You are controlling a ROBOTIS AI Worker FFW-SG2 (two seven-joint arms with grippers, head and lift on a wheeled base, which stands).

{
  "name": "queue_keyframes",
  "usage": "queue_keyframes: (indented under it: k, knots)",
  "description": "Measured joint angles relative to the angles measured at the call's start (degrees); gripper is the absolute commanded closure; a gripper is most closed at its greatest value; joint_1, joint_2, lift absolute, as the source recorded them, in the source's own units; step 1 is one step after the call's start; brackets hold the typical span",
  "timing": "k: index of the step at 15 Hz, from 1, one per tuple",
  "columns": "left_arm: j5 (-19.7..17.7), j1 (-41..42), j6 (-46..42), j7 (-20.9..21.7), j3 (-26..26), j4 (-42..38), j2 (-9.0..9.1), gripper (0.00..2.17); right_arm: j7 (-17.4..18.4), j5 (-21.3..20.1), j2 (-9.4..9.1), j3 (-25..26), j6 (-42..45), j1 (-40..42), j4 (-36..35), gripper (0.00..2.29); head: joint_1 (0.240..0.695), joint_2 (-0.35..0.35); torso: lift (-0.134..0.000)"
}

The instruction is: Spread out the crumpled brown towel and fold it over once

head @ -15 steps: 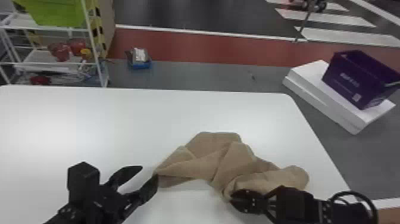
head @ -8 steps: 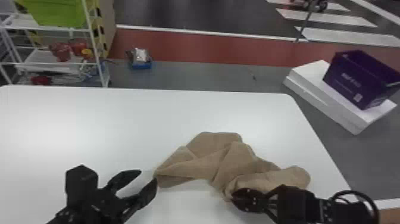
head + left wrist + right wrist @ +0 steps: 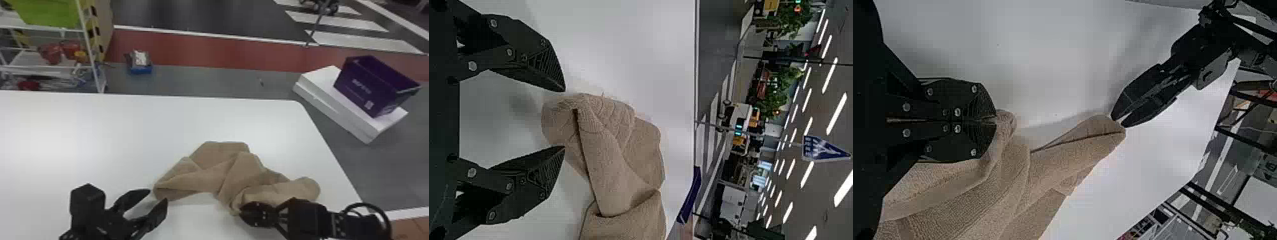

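Past the near things we see a purple bin (image 3: pixel 364 86) resting on white slabs (image 3: pixel 338 105) on the grey floor (image 3: pixel 204 81). To the left, we find a white rack (image 3: pixel 86 48) with a green container (image 3: pixel 48 12) above red items (image 3: pixel 51 52) (one yellow piece beside them), and near it a blue box (image 3: pixel 141 68). Beyond, we spot white stripes (image 3: pixel 338 23) and, sideways, a blue sign (image 3: pixel 821 148).

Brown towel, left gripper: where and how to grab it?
I'd take the brown towel by its left end, with the left gripper coming in from the left. That end tapers to a rounded, folded tip lying on the table, and the open fingers face it, spread wider than the tip. The right gripper is shut on the near edge.
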State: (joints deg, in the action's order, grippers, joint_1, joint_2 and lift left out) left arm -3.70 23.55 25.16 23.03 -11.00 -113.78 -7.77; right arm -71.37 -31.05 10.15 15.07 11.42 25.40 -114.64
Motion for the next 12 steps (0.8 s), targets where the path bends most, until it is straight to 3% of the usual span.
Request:
queue_keyframes:
  k: [8,11,12]
  knots:
    - [0.2,-1.1,-0.9,-1.1,-0.6,1.1,0.19,0.64,0.1,0.7,0.64,0.5,0.2,0.0,0.4,1.54,0.695,-0.228,-0.123]
    - [0.4,-1.3,-0.8,-1.3,-0.8,1.3,0.14,1.88,0.6,0.8,0.73,0.5,0.5,-0.3,1.1,1.54,0.695,-0.233,-0.123]
    - [0.4,-1.3,-0.8,-1.5,-0.8,1.3,0.12,1.98,0.7,0.8,0.76,0.5,0.9,-0.3,1.2,1.54,0.695,-0.232,-0.123]
